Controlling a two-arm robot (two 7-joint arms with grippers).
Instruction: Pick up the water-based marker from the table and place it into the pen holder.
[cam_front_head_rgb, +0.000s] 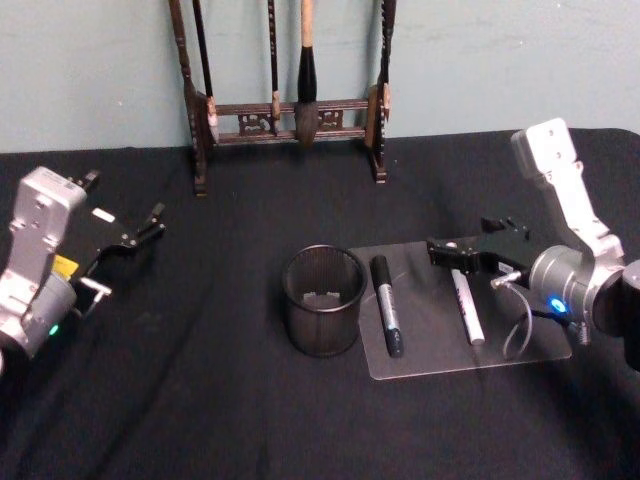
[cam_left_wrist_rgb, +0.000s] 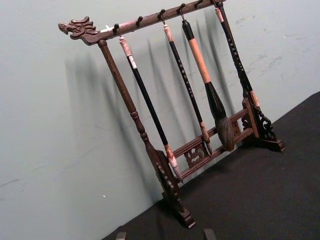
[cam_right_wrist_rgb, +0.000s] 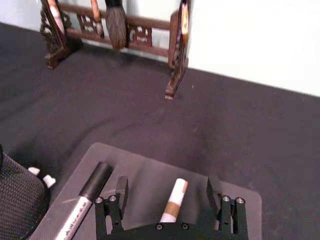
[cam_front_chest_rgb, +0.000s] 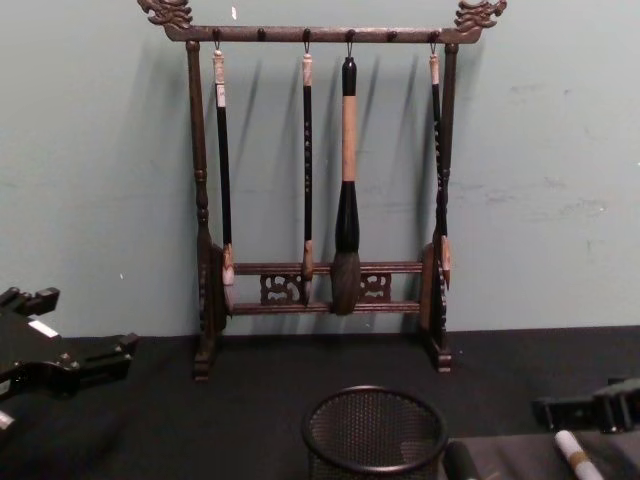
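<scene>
1. Nearest, on a clear glossy plastic sheet (cam_front_head_rgb: 440, 352): slim white water-based marker (cam_front_head_rgb: 467, 307) with a tan band, lying flat, right of a fatter black-capped marker (cam_front_head_rgb: 386, 305).
2. Just left of the sheet: round black wire-mesh pen holder (cam_front_head_rgb: 320, 330), upright, solid-rimmed.
3. Right gripper (cam_right_wrist_rgb: 167, 184): spread wide, holding nothing, straddling the white marker's far end; judged pre-grasp; next, lower and close.
4. Left gripper (cam_front_head_rgb: 130, 252): parted, empty, parked left.
5. Farthest: dark carved wooden brush rack (cam_front_head_rgb: 285, 110).

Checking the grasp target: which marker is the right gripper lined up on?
The white marker, framed by the open right gripper; the black-capped marker lies nearer the pen holder. The left gripper sits aside.
</scene>
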